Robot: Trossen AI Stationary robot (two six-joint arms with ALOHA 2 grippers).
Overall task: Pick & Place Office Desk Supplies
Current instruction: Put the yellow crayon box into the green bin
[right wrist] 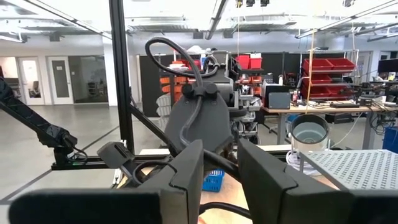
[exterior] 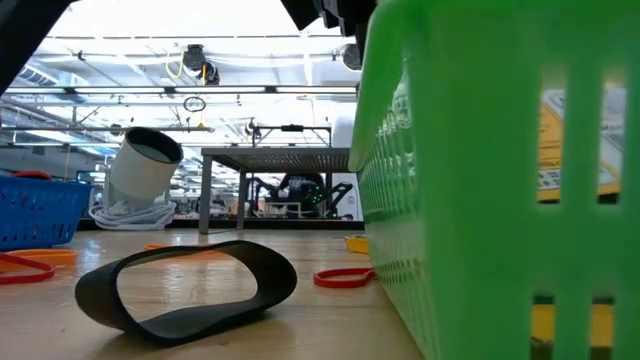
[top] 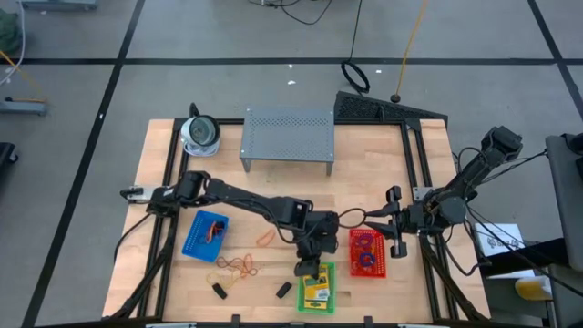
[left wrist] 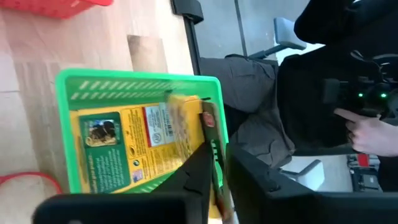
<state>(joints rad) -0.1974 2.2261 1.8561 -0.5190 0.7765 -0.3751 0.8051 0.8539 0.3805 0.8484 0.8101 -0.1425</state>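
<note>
The left gripper (top: 311, 271) hangs over the green basket (top: 328, 293) near the front edge of the table (top: 164, 155). In the left wrist view its dark fingers (left wrist: 202, 171) stand close together with a narrow gap, and the edge of a yellow crayon box (left wrist: 208, 134) sits in that gap, tilted above the basket; whether the fingers pinch it or have let go, I cannot tell. A second crayon box (left wrist: 121, 146) lies flat on the basket floor beneath it.

The right gripper (top: 394, 221) waits just beside the red basket (top: 368, 252), on its right-arm side, holding nothing; its fingers (right wrist: 189, 171) stand partly apart in the right wrist view.

A blue basket (top: 204, 235) sits to the left with something red-orange inside. Orange rubber bands (top: 239, 266) lie loose on the wood between the blue and green baskets, and another band (top: 265, 239) lies nearer the left arm. Two black bands (top: 219, 291) and (top: 283, 290) rest near the front edge, left of the green basket. In the low view a black loop (exterior: 185, 290) lies close to the camera, a red band (exterior: 345, 277) behind it, beside the green basket wall (exterior: 480, 180).

The grey shelf (top: 287, 135) stands at the back of the table, with a round white object (top: 200, 134) to its left
</note>
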